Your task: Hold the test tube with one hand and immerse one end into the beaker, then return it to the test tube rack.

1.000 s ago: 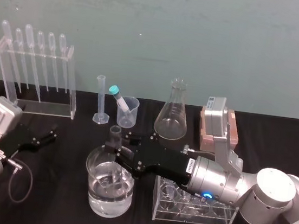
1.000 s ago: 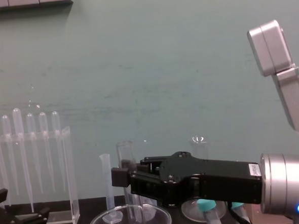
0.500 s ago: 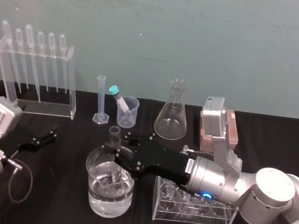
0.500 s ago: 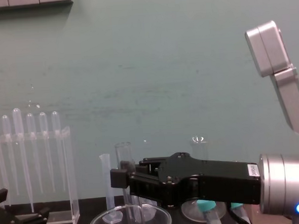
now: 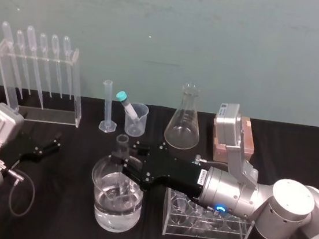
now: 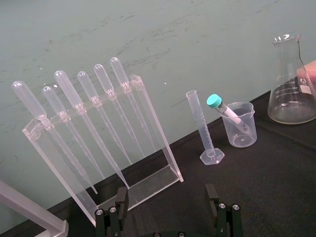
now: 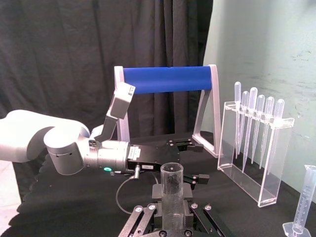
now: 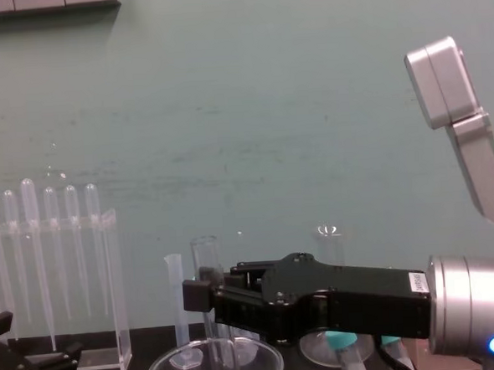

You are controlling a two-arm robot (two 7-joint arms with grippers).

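One test tube (image 5: pixel 123 143) is being squeezed by the right gripper (image 5: pixel 122 159), dipping into the beaker (image 5: pixel 114 214) below it; far beside it, the left gripper (image 6: pixel 168 218) is resting open.

Test tube (image 5: pixel 123 143): tall, slim, clear glass, plain open rim, no cap. Upright, clamped between the fingers of my right pincer (image 5: pixel 124 160) a little below its rim. Lower part runs down inside the beaker (image 5: pixel 96 200), past the rim; whether the tip is under the liquid I cannot tell. Beaker: wide, round, clear, partly filled with clear liquid, standing on the black table at front centre. Test tube rack (image 5: pixel 248 143): low pinkish-orange block, farther back and to the right, well apart from the beaker, partly hidden by my arm.
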